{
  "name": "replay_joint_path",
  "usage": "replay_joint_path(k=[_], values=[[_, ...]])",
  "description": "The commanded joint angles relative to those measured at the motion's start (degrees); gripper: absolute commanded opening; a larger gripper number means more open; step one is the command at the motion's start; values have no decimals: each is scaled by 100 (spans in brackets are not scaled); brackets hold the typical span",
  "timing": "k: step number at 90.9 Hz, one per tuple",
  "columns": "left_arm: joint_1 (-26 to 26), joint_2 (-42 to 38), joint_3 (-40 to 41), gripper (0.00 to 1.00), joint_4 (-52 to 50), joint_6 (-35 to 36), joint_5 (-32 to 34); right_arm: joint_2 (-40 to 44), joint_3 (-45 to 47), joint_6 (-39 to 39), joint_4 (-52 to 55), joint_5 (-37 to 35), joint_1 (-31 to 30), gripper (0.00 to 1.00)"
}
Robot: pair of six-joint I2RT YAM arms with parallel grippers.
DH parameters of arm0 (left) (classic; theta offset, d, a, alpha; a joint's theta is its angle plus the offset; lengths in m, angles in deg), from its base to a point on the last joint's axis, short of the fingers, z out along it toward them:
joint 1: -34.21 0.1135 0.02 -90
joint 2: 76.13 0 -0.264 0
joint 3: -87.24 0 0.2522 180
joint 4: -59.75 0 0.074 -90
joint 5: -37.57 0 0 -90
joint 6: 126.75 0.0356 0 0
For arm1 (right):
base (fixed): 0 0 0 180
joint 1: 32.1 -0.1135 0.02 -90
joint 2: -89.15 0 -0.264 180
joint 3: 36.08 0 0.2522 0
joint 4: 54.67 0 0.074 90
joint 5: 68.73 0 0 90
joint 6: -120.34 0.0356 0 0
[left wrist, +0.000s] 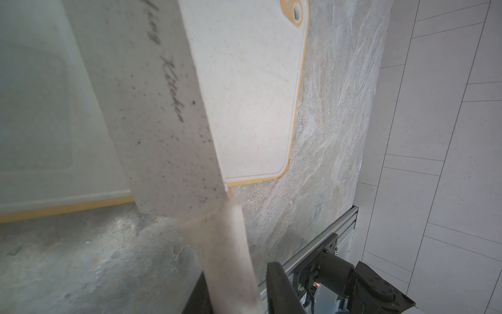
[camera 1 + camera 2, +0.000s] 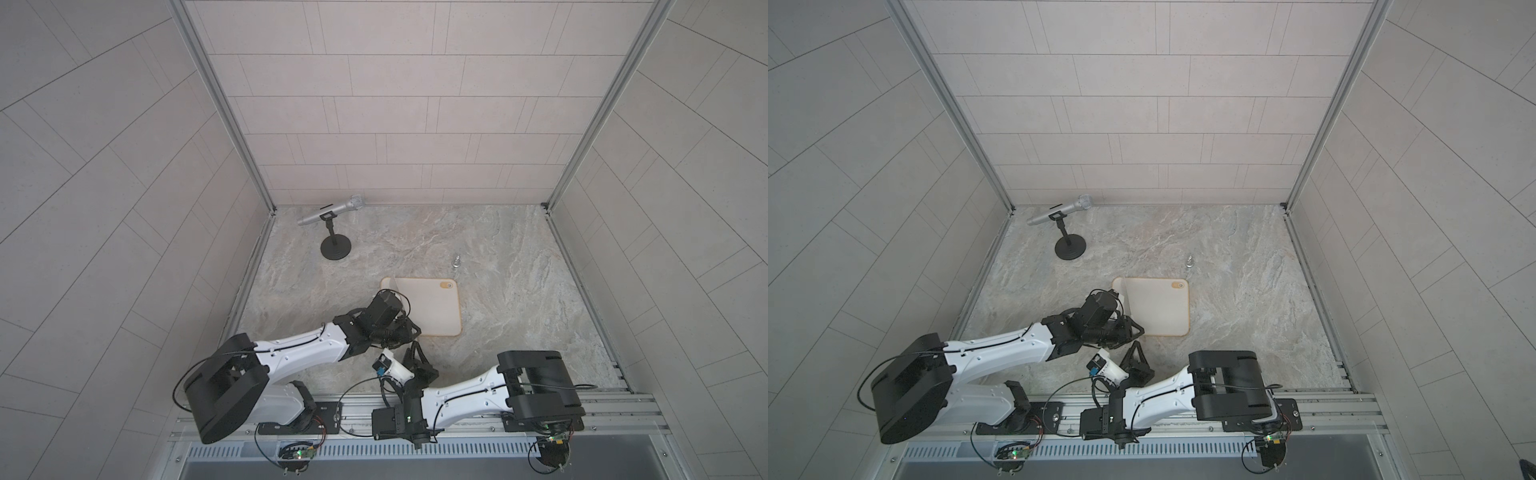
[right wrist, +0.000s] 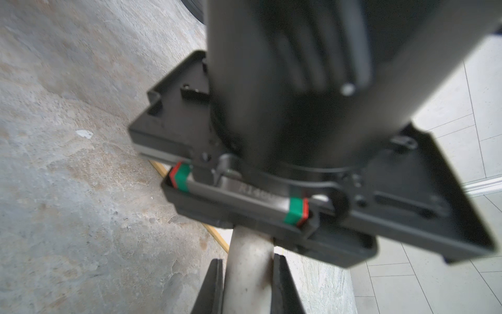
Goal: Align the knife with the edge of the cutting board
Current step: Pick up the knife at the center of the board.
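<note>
Showing only in wrist view, right gripper (image 3: pixel 247 259) pinches knife (image 3: pixel 250 288); left gripper (image 1: pixel 237 271) hold unclear.

Pale tiled walls (image 2: pixel 415 104) on 3 sides, alu corner posts (image 2: pixel 223 104), grey marbled tabletop (image 2: pixel 498 257), even light.

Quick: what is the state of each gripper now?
Left gripper: jaws around the knife handle, firm grip cannot be told.
Right gripper: closed on the knife handle.

Knife (image 1: pixel 160 122) blade matt and speckled (stone-like look); cutting board (image 1: pixel 244 95) smooth matt plastic; tabletop (image 1: pixel 326 136) rough, veined stone.
</note>
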Motion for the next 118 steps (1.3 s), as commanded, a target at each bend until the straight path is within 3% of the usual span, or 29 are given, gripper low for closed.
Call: replay_joint_path(k=[1, 24, 40, 52, 70, 81, 101, 118], values=[[116, 71, 315, 0, -83, 713, 88, 278, 134, 27, 51, 603, -45, 0], [318, -290, 354, 0, -203, 884, 46, 417, 350, 279, 62, 526, -58, 0], [365, -265, 346, 0, -163, 943, 20, 446, 372, 286, 39, 489, -51, 32], [375, -152, 354, 0, -129, 943, 33, 653, 346, 321, 97, 506, -73, 66], [414, -153, 363, 0, -150, 963, 44, 1728, 742, -333, -697, 899, -250, 92], [449, -230, 374, 0, -198, 978, 46, 2804, 1284, -686, -1350, 1484, -279, 100], [480, -311, 354, 0, -250, 1015, 80, 5303, 2654, -865, -2396, 2701, -31, 100], [480, -320, 354, 0, -191, 1028, 64, 7052, 3677, -438, -2761, 4247, 861, 100]])
